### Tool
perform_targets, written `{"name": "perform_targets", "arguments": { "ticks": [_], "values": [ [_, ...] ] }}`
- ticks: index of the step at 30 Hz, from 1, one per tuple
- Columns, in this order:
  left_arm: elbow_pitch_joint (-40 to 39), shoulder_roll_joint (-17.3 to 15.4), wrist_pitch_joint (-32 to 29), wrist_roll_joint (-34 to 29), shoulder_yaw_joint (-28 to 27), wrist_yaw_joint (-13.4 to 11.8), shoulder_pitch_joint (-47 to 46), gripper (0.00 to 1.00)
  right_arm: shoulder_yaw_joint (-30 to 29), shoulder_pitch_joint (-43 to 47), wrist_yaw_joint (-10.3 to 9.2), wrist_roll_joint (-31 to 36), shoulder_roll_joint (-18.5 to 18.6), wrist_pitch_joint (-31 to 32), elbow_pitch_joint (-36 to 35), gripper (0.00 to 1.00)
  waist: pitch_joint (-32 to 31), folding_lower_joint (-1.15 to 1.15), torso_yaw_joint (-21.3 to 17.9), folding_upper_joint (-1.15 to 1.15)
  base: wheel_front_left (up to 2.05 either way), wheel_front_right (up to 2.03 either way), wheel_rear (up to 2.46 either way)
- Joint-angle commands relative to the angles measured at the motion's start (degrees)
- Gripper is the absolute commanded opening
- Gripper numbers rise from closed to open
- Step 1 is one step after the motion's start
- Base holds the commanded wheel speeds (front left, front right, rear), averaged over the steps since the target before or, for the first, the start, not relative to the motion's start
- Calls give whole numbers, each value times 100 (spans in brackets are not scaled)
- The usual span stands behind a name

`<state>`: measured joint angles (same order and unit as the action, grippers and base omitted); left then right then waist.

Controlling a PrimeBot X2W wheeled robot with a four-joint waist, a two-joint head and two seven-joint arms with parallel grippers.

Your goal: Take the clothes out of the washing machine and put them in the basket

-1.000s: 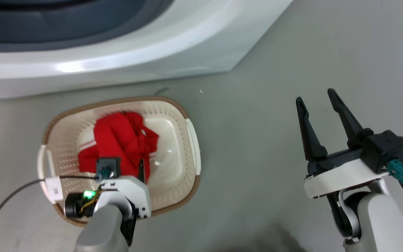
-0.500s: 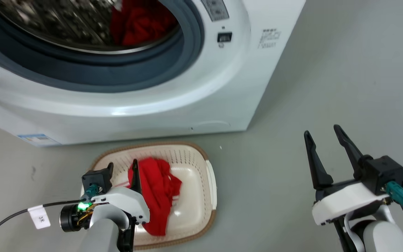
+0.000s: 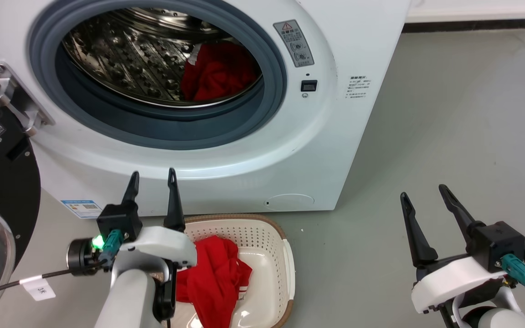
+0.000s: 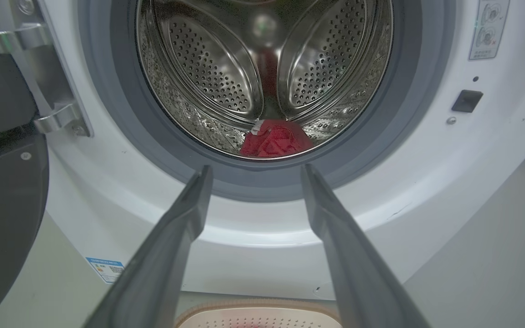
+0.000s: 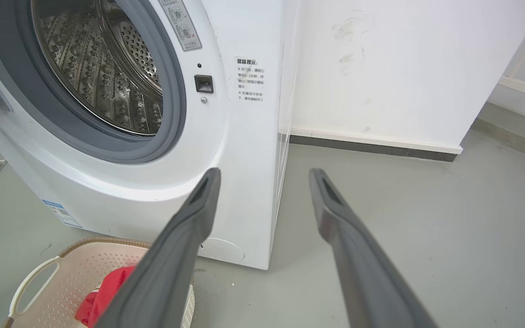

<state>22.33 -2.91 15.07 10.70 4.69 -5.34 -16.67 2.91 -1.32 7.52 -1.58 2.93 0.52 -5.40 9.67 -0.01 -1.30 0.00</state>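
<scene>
While the black-rimmed glass door is hanging open at the far left on its metal hinge, the washing machine is showing its grey gasket and perforated steel drum to the head view. Just right of the door, the left gripper is pointing up at the machine's white front below the porthole. Its two dark fingers are standing apart with nothing between them, and in the left wrist view they are framing the lower lip of the gasket.

Beside and partly behind that arm, a red garment is lying crumpled in the basket, spreading over the left part of its cream floor. A thin white stripe is peeking out at the garment's right edge. The basket is sitting on the grey floor just in front of the machine's base.

Higher up, a second red garment is resting inside the drum — low on its right side in the head view, close to the front lip, with a small white patch at its upper left.

Well to the right, the right gripper is hovering over bare floor, its fingers spread wide and holding nothing. In the right wrist view they are pointing past the machine's right corner toward a white wall.
</scene>
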Motion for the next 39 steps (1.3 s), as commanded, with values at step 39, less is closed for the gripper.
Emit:
{"name": "perform_targets", "arguments": {
  "ticks": [39],
  "values": [
    [3997,-1842,-1663,-13,-251,979,-6119,100,965,-966,-5,-359,-14,-509,-187,100,2897,1,-1626,0,0,0,0]
  ]
}}
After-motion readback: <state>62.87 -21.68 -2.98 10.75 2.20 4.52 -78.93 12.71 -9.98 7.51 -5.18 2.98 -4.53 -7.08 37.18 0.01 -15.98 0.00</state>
